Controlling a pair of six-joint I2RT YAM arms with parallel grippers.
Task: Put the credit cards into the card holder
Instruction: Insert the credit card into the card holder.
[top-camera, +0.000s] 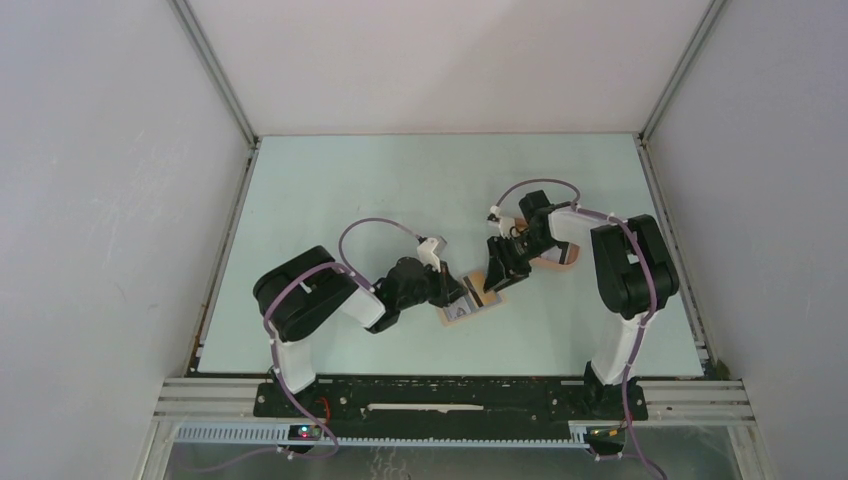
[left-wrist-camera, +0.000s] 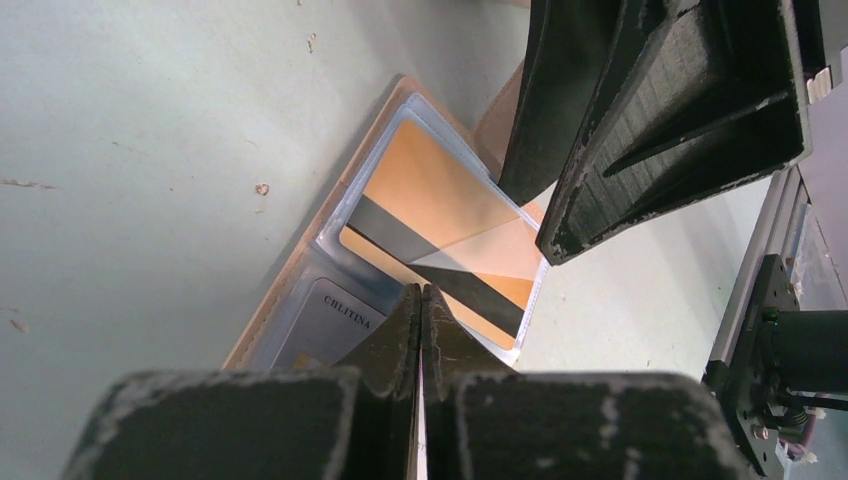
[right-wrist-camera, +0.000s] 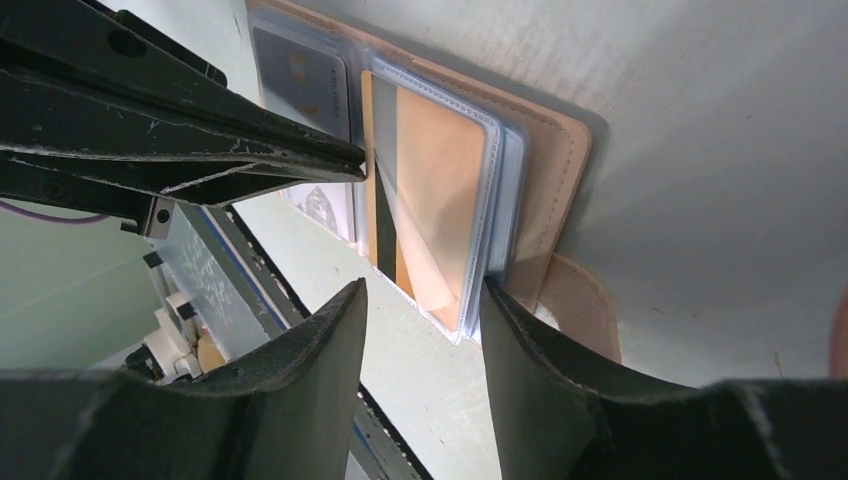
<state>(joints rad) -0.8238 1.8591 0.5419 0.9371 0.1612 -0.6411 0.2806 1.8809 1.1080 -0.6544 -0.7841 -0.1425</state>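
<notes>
The card holder (right-wrist-camera: 555, 170) was laid open on the bench (top-camera: 350, 190), between the two arms. An orange card (left-wrist-camera: 430, 190) was lodged partway in a clear sleeve (right-wrist-camera: 480, 200), its striped edge protruding. The left end effector (left-wrist-camera: 420, 295) was closed, with its tips set at that edge. The right end effector (right-wrist-camera: 420, 290) was held open over the sleeve's outer edge. Little room was seen between the two.

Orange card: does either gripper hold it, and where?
Cannot be told. The right gripper flanks the sleeved end of the orange card, contact unclear; the left gripper, shut, touches its edge.
</notes>
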